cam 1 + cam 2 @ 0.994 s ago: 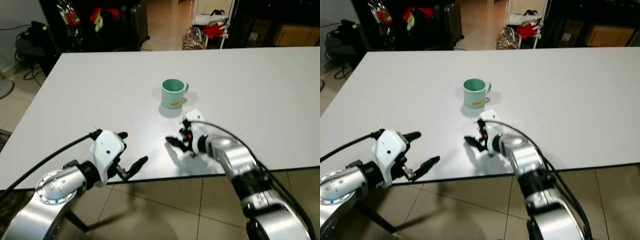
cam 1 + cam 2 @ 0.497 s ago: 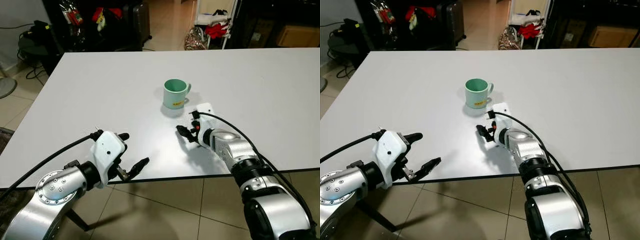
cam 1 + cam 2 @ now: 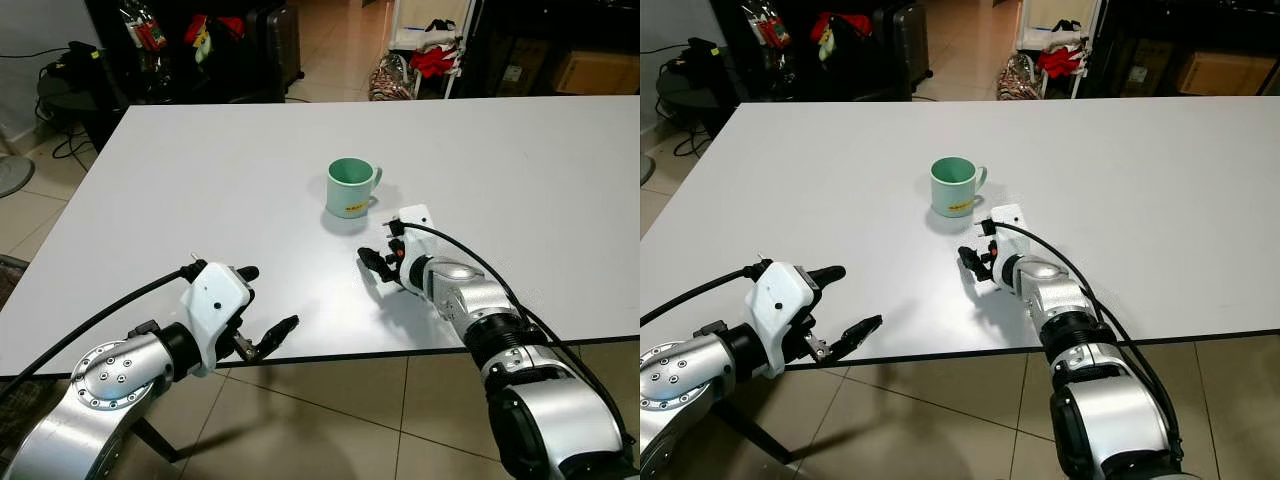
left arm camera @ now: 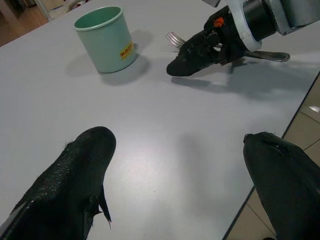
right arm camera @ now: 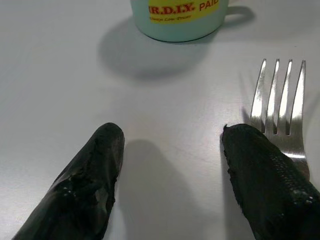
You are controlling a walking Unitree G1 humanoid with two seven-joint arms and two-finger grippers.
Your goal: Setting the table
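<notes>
left wrist view: empty green mug (image 4: 104,38) upright

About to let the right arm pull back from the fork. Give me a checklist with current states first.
1. Fork flat on the table: ok.
2. Right claw open, not clamping the fork: ok, though one finger overlaps its neck.
3. Fork apart from the green mug: ok.
4. Fork handle free of the wrist: cannot tell.
5. Left claw open at the near table edge, away from the fork: ok.
</notes>
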